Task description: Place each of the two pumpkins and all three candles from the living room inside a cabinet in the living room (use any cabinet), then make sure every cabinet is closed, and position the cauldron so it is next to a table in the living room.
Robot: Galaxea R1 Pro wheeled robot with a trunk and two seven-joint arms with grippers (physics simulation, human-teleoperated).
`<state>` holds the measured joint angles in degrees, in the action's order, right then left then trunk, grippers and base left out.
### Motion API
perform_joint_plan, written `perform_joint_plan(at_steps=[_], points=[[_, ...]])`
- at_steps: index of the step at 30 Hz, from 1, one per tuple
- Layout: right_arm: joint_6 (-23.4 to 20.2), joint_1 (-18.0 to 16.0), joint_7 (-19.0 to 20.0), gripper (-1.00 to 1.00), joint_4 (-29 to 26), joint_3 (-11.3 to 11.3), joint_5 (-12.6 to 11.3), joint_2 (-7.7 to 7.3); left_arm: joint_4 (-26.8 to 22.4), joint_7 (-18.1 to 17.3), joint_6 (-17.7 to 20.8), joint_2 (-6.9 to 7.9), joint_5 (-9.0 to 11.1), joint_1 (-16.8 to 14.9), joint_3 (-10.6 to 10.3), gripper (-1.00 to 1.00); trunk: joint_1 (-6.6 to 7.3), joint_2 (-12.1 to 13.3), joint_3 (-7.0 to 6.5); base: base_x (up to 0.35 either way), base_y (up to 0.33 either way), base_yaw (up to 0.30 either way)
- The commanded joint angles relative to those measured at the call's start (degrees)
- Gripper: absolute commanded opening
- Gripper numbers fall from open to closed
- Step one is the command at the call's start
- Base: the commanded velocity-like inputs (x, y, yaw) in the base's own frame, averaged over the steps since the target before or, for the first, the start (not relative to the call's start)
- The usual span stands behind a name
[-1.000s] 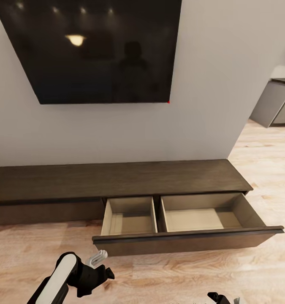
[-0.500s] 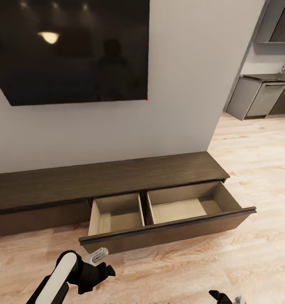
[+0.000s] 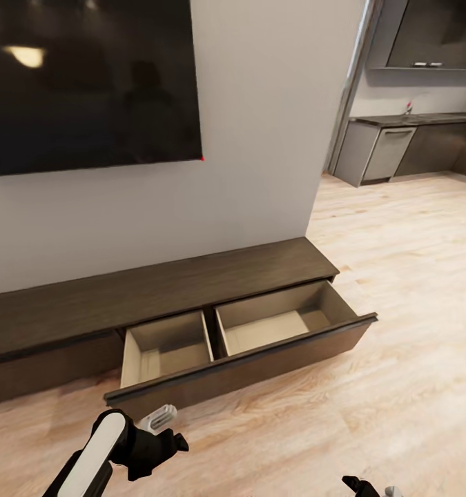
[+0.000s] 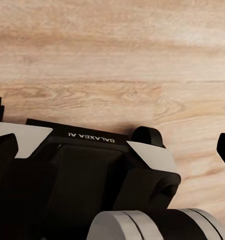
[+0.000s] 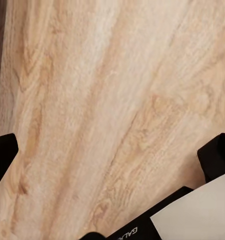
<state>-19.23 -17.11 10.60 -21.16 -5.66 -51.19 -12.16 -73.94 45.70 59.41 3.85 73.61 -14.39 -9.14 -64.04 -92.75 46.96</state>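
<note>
At 12 o'clock, the long dark brown wooden cabinet [image 3: 191, 290], drawer open and empty, has slid leftward: the base is turning away. Both grippers' fingers stand apart, empty.

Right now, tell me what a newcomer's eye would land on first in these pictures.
First, the long, low dark brown wooden cabinet against the white wall, with its wide drawer pulled out over the pale wood floor, showing two empty beige compartments. Above it hangs a big black glossy screen reflecting a ceiling lamp. To the right, the room opens onto grey kitchen cabinets in the background.
</note>
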Motion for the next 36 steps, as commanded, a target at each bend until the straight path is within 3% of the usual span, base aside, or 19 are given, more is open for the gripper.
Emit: perform_joint_plan(at_steps=[1,36], points=[[-0.4,0.0,0.1,1.0,0.0,-0.4,-0.1,0.03,-0.1,0.6,0.0,0.07,0.6,0.0,-0.1,1.0,0.0,0.0,0.07,-0.002,0.0,-0.269],[-0.2,0.0,0.1,1.0,0.1,-0.5,-0.1,0.03,-0.1,0.5,-0.1,-0.14,0.6,0.0,-0.2,1.0,0.0,0.0,1.13,0.0,0.0,-0.269]])
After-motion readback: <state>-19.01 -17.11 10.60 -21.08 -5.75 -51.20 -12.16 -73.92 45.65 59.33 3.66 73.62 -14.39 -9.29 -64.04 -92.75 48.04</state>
